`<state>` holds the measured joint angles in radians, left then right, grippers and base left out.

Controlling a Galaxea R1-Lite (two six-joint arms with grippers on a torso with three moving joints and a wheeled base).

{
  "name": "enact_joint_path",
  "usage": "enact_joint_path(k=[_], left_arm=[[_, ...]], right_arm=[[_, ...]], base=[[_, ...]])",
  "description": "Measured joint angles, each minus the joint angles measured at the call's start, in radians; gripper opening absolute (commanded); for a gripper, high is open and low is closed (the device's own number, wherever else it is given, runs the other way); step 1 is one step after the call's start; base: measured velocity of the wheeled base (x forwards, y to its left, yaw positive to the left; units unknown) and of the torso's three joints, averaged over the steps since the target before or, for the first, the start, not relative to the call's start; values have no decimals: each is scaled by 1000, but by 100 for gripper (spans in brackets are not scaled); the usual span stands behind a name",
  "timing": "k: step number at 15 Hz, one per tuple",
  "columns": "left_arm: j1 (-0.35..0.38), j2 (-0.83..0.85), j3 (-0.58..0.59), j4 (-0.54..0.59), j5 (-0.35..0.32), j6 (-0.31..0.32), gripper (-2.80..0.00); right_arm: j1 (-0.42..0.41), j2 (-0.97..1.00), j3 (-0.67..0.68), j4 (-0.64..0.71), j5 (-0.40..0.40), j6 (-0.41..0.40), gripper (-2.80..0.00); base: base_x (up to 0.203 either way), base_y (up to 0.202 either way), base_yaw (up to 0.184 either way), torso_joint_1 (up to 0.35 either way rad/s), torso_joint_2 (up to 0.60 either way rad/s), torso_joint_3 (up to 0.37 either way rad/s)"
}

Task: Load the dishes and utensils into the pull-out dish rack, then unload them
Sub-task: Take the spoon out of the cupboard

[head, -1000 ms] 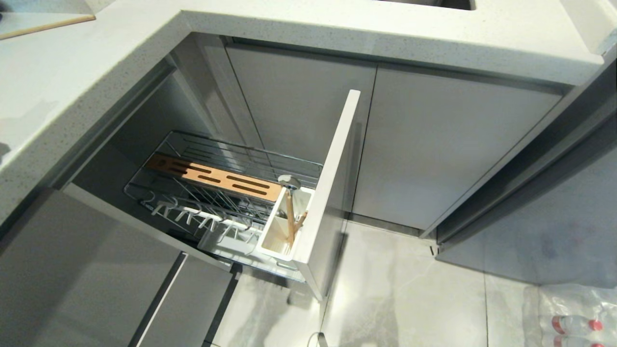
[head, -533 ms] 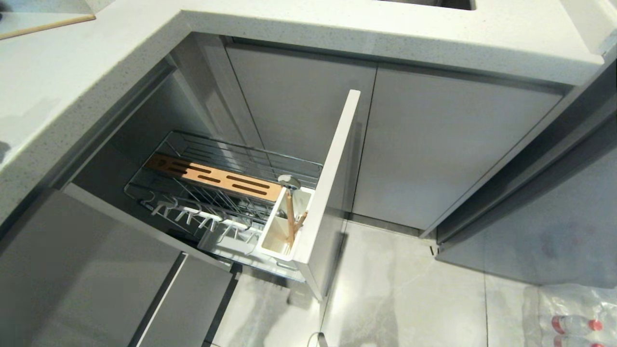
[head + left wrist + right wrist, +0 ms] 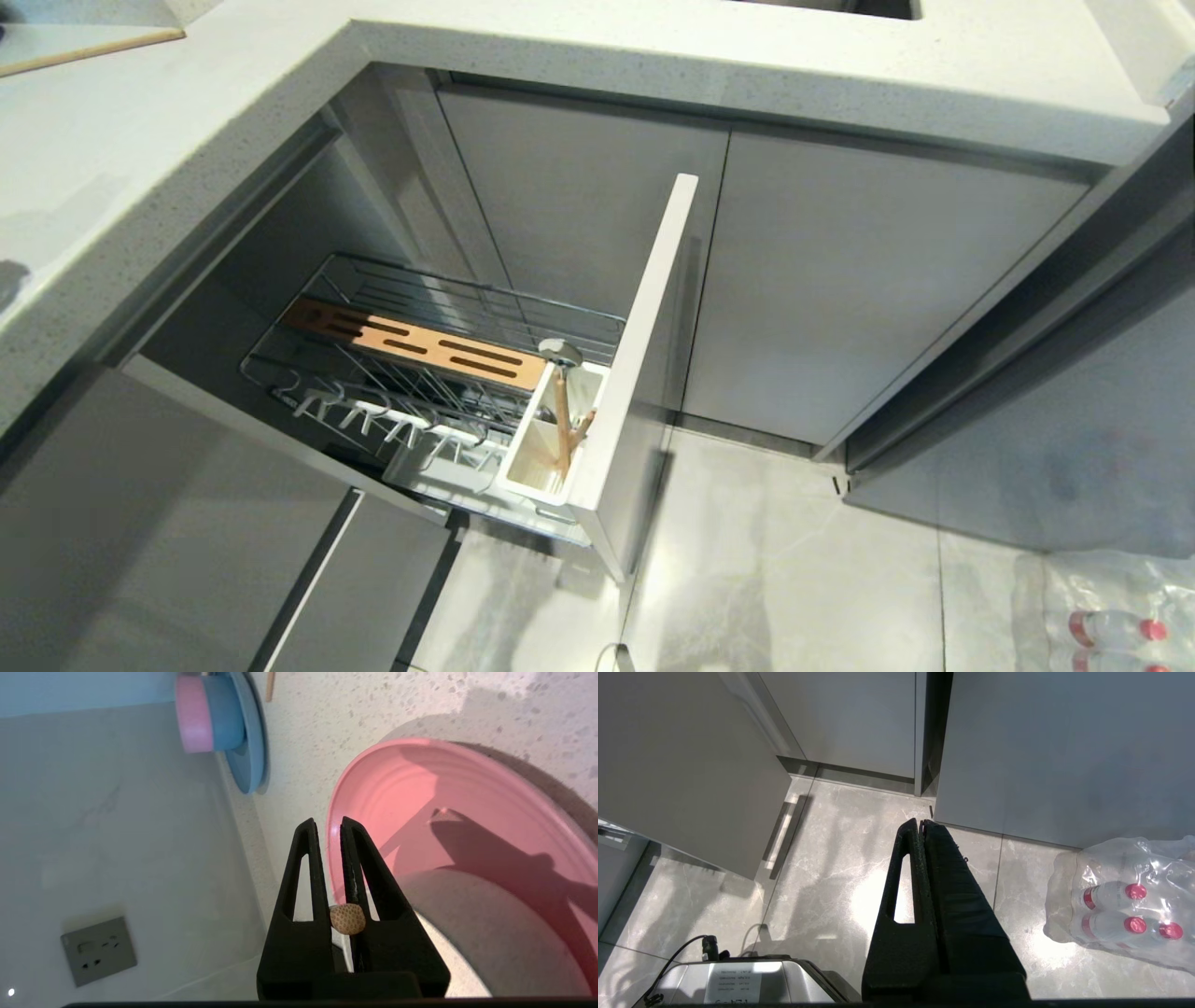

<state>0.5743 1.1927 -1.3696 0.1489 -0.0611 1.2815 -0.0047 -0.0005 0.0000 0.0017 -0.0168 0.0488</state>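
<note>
Speckled white countertop (image 3: 373, 709) lies under the left gripper (image 3: 328, 828), whose fingers are nearly closed on a small beige speckled thing, the rim of the pink plate (image 3: 467, 812) lying past them. Beyond stand stacked pink and blue bowls (image 3: 210, 714) on a blue plate (image 3: 250, 760). Below, the pull-out dish rack (image 3: 439, 373) stands open, chopsticks (image 3: 563, 429) and spoon (image 3: 560, 352) in its utensil cup (image 3: 527, 467). The right gripper (image 3: 921, 823) hangs closed and empty above the floor (image 3: 831, 858).
</note>
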Motion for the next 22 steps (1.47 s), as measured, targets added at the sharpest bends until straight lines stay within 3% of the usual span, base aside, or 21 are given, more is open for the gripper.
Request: enact_joint_path(k=[22], left_arm=[[-10, 17, -3, 51, 2, 0, -280]], right_arm=[[0, 0, 0, 0, 0, 0, -280]], base=[[0, 0, 0, 0, 0, 0]])
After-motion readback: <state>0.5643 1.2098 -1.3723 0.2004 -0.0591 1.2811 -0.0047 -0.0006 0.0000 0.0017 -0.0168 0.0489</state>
